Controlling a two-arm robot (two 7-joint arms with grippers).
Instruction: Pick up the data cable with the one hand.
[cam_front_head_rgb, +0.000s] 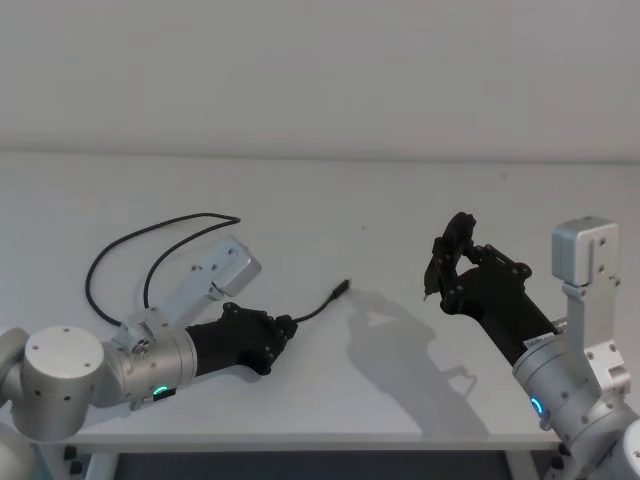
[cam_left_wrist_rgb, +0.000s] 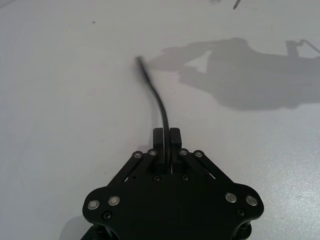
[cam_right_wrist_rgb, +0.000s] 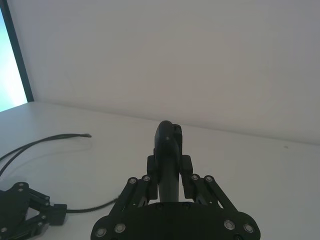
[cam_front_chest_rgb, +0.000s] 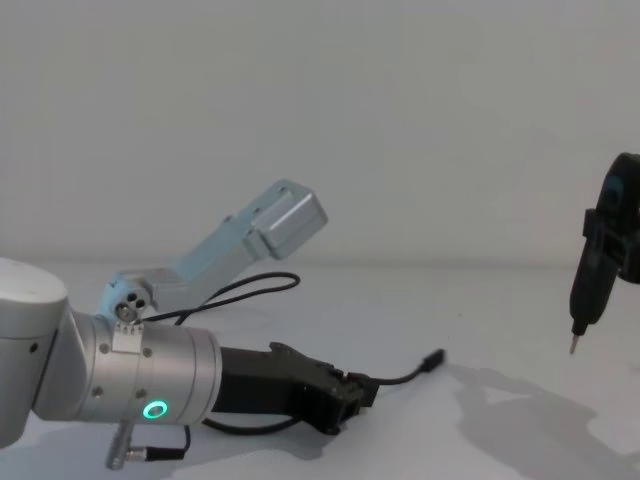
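At bench (cam_front_head_rgb: 330, 400) left: cable (cam_front_head_rgb: 160, 230) pinched tight in left gripper (cam_left_wrist_rgb: 166, 135), short of its plug. Likely handles light and limp, droops, swings; best held near the plug. Looks thin, black, looping behind the arm. Right gripper (cam_right_wrist_rgb: 169, 162) parked, clamped on tool (cam_front_chest_rgb: 588, 280).

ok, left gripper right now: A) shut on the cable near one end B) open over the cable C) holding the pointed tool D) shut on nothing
A: in the left wrist view the left gripper is pinched on the data cable, plug end sticking out ahead.
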